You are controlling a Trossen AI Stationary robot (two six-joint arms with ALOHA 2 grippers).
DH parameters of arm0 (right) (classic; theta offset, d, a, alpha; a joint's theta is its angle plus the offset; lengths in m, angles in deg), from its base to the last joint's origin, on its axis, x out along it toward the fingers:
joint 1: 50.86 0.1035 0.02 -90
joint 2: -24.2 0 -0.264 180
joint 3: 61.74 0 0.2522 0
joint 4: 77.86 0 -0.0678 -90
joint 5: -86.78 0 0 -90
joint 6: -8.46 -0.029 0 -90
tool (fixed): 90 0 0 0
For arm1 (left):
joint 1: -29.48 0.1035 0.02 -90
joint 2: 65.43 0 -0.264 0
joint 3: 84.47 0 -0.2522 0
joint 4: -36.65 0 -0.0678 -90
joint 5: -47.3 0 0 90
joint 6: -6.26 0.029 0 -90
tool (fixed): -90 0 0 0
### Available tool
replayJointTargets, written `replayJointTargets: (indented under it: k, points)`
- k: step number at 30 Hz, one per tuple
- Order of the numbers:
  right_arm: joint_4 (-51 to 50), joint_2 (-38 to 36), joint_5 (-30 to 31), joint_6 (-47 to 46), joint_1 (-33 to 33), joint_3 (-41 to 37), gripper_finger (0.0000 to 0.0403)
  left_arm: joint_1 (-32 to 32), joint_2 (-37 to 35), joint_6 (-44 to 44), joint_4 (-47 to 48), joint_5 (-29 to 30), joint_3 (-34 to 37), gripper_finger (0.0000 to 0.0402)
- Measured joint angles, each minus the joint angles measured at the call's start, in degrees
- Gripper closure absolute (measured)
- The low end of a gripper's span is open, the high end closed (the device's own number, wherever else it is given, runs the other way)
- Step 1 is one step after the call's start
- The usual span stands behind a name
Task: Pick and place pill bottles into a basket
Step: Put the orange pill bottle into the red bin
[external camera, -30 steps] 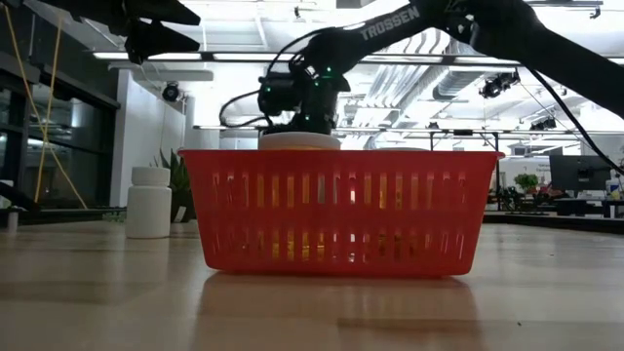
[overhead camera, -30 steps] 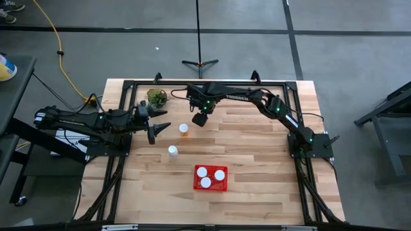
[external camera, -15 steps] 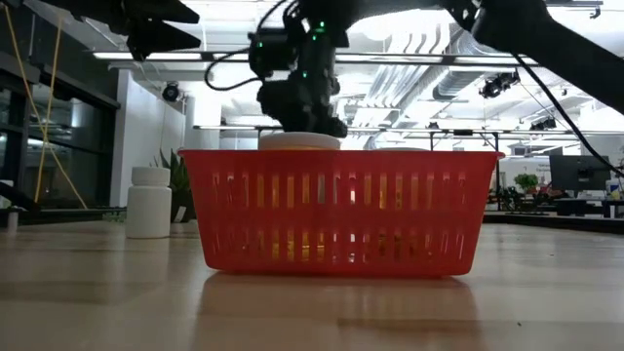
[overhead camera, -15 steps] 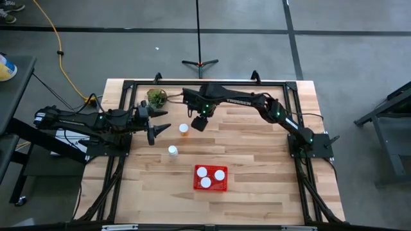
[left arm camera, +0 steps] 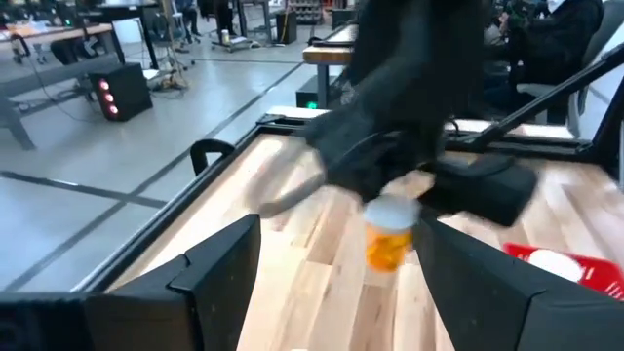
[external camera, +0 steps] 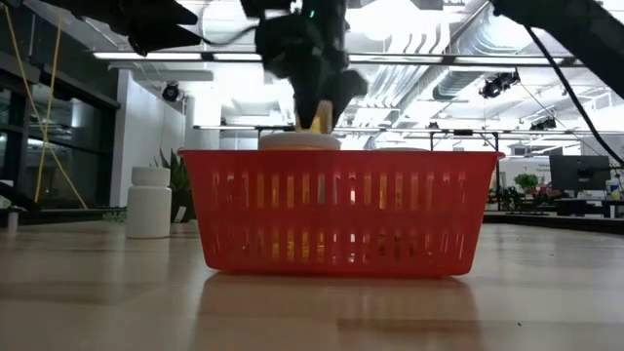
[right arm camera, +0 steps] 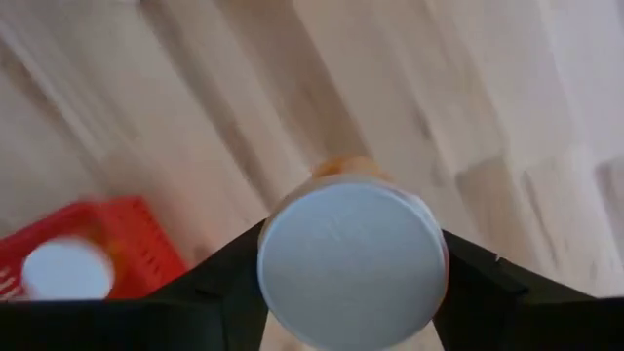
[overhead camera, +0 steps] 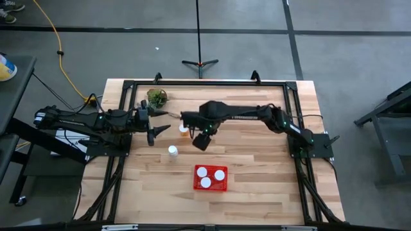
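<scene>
Pill bottles show in three places. Going from the left of the high view: the left gripper (overhead camera: 156, 126) hangs over the table's left part with its fingers spread apart and nothing between them; in its own wrist view the two dark fingers (left arm camera: 213, 268) stand wide, framing the scene beyond. Just past it a small green plant (overhead camera: 157, 97) sits near the table's far edge. Two loose bottles stand upright on the bare wood, white caps up; the low view shows one (external camera: 149, 202) beside the basket, near the plant leaves.

Next, toward the middle, the right gripper (overhead camera: 201, 141) is raised above the table with its fingers clenched on a carried bottle (right arm camera: 351, 261): the right wrist view shows the round white cap between the two dark fingers, orange body behind it, and the left wrist view shows the same bottle (left arm camera: 390, 231) hanging in the air under the arm. In the low view this bottle (external camera: 321, 118) shows above the basket's rim, farther back.

The red basket (overhead camera: 198, 187) stands nearer the front edge, right of the loose bottles, with three white caps (overhead camera: 210, 175) inside. That makes six bottles counted.

The lettering TROSSEN can be read on the right arm.

The table (overhead camera: 257, 160) is pale butcher-block wood with a dark frame, on a grey concrete floor; the low view shows a bright workshop behind.
</scene>
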State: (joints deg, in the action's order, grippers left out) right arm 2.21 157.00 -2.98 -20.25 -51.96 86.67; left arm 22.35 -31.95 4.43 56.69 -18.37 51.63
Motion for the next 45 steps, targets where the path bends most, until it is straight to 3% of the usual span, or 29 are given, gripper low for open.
replayJointTargets:
  k: [11,19,27,36,45]
  points:
    - [-2.3,-1.3,0.5,-15.4,10.6,0.0,0.0212,0.0,0.0,6.9,-0.2,5.5,0.0,0.0094]
    - [-2.2,-1.3,0.9,-22.8,16.6,0.0,0.0175,0.0,-0.3,7.5,-0.5,7.2,0.0,0.0094]
    - [-0.5,-1.3,5.7,-23.8,18.1,0.0,0.0212,0.0,-0.4,-0.9,-0.7,3.0,0.0,0.0094]
    - [3.6,-1.0,7.6,-24.0,20.0,-0.6,0.0176,0.0,-0.3,-7.3,-1.3,-1.4,0.0,0.0094]
    - [4.2,0.2,7.4,-26.4,22.2,-0.6,0.021,0.0,-0.3,-7.5,-6.4,-1.5,0.0,0.0094]
